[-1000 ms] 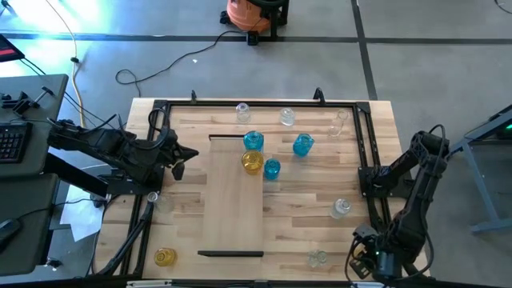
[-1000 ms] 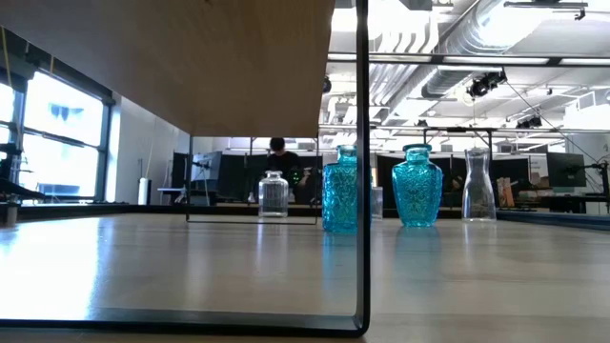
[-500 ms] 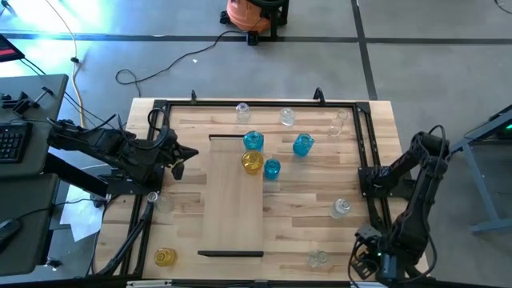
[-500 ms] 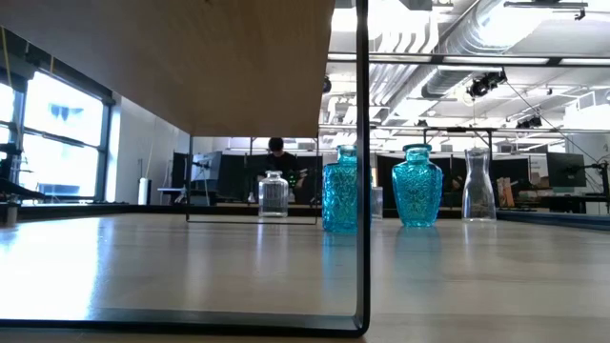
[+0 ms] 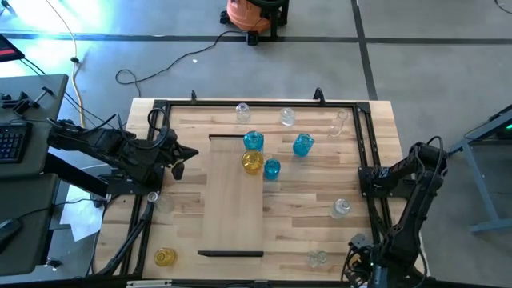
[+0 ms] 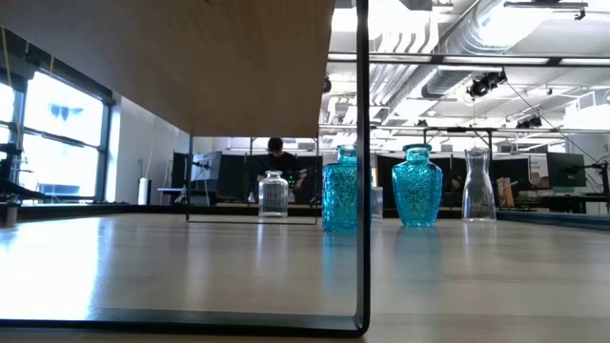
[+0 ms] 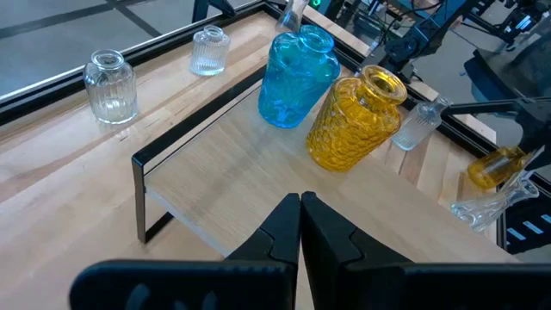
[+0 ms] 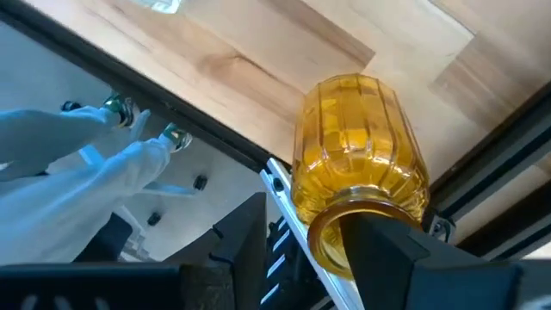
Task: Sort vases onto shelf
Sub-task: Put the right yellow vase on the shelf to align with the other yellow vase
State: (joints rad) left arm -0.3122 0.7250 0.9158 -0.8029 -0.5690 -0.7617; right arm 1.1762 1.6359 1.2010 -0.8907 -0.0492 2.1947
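The right hand (image 8: 310,250) hides part of the yellow vase's (image 8: 357,164) mouth.

Blue vase (image 5: 253,141), yellow vase (image 5: 252,162) upright on shelf (image 5: 232,210) — others scattered.

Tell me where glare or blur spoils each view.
High view: bright glare washes the floor at the upper left; the shelf is evenly lit. Low view: ceiling lights blow out; the blue vases stay sharp. Right wrist view: the yellow vase sits close, a blurred pale shape beside it.
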